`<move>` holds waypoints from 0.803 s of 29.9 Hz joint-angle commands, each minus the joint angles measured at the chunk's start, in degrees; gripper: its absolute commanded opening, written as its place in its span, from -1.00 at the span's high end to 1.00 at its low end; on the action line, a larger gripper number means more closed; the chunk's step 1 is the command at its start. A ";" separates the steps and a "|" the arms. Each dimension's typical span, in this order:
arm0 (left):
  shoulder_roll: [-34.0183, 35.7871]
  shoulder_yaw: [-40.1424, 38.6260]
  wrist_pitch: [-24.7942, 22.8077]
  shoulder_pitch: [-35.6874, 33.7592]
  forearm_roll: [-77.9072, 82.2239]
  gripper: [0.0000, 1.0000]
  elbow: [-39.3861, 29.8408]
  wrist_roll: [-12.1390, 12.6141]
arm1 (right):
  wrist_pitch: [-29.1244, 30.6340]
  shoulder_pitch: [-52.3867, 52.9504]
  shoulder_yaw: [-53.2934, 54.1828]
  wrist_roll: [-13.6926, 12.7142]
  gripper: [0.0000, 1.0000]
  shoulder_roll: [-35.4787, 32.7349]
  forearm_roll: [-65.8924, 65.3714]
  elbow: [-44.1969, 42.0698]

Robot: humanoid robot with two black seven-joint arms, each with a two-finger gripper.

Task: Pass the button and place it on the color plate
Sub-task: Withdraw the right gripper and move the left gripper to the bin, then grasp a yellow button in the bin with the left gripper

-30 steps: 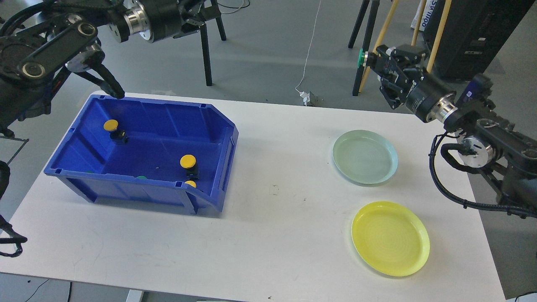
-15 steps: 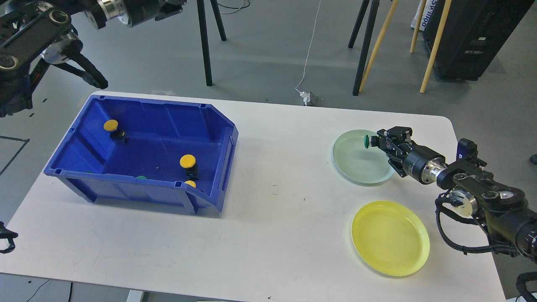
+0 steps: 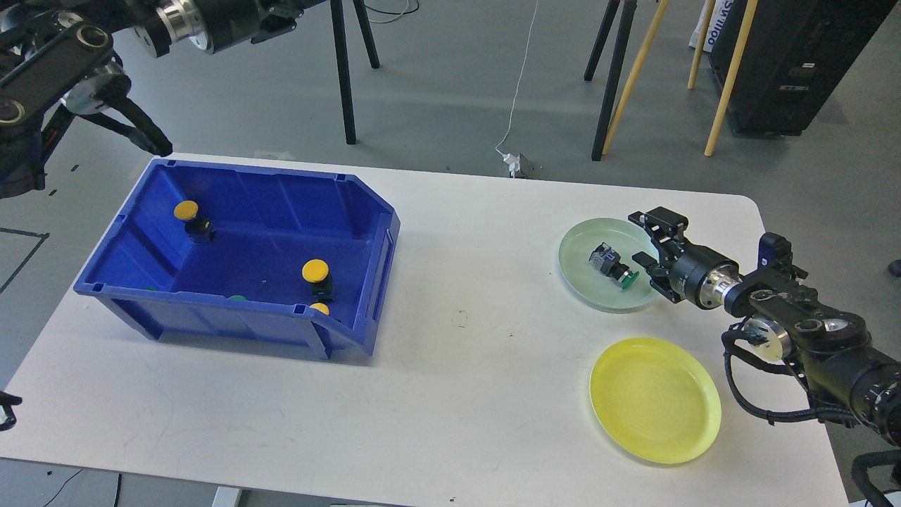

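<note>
**Green button lies on the pale green plate**

At the right of the frame the right gripper (image 3: 646, 240) hangs over the right edge of the pale green plate (image 3: 578, 243), its two fingers spread apart and holding nothing. The green button (image 3: 611, 265) lies on its side inside that plate, its green cap just beside the lower finger. Below it, toward the lower right, sits the yellow plate (image 3: 654, 399). At the left the blue bin (image 3: 352, 197) holds several yellow buttons (image 3: 315, 270). The left gripper runs off the upper left of the frame; I cannot tell how its fingers stand.
</note>
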 commanded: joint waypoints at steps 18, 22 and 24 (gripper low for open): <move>12.71 18.48 0.00 5.50 47.52 -0.97 -17.84 0.24 | 1.10 3.99 1.13 -0.43 -0.83 -11.48 1.23 0.52; 7.64 21.83 0.00 8.30 58.15 -0.97 -14.08 -0.11 | 1.98 3.82 1.13 -0.43 -0.83 -13.94 1.23 0.61; 3.07 21.75 0.00 9.80 60.01 -0.97 -9.95 -0.11 | 2.15 3.55 1.21 -0.43 -0.83 -15.17 1.23 0.69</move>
